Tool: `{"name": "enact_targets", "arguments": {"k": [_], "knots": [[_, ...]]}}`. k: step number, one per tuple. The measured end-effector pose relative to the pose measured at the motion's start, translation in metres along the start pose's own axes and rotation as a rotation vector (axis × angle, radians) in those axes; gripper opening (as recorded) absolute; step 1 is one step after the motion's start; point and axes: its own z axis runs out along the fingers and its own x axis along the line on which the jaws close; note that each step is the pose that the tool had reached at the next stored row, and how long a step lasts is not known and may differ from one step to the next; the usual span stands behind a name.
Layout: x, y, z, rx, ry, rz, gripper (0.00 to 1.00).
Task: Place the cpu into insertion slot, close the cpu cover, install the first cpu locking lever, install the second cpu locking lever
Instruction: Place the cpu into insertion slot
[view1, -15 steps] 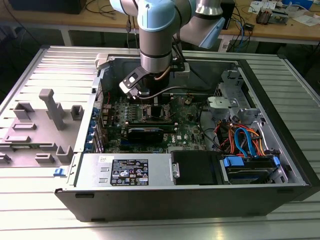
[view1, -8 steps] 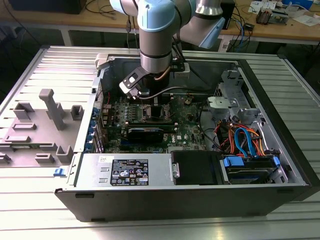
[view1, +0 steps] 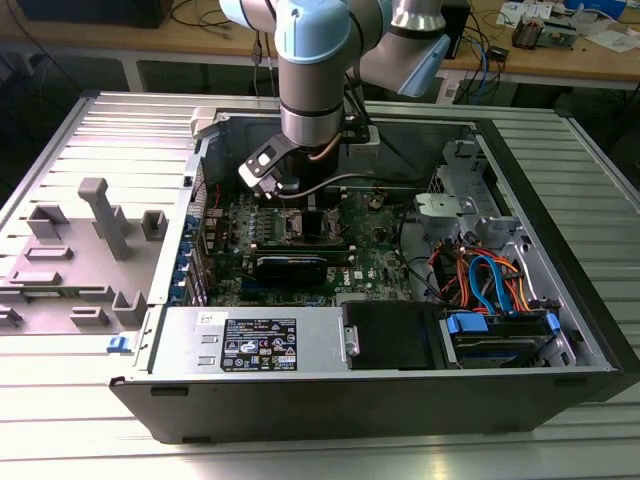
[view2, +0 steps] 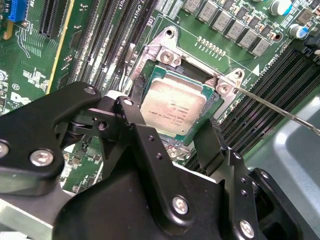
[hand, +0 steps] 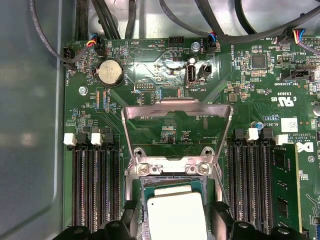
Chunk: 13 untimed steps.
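Exterior view: a robot arm (view1: 318, 90) reaches down into an open computer case (view1: 560, 330), over the green motherboard (view1: 380, 262). A power supply (view1: 250, 345) lies nearest the camera, and orange and blue cables (view1: 490, 275) are at the exterior view's right.

Second wrist view: long black memory slots (view2: 107, 30) flank the insertion slot (view2: 196, 69), and a thin metal rod (view2: 280, 112) juts out beside it. The gripper (view2: 170, 114) has its jaws well apart, one on each side of the cpu (view2: 172, 102). The cpu lies flat in the slot, silver top up.

First wrist view: the cpu cover (hand: 177, 106) stands tipped open beyond the slot, a silver frame with the board visible through its cut-out.
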Motion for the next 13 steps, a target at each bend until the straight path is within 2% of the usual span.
{"name": "enact_targets", "arguments": {"k": [3, 4, 9, 13], "knots": [[0.0, 0.0, 0.0, 0.0, 0.0, 0.0, 0.67], [0.0, 0.0, 0.0, 0.0001, 0.0, 0.0, 0.59], [-0.0001, 0.0001, -0.0002, 0.0001, -0.0009, 0.0, 0.59], [-0.0001, 0.0001, -0.0001, 0.0002, -0.0003, 0.0, 0.55]]}}
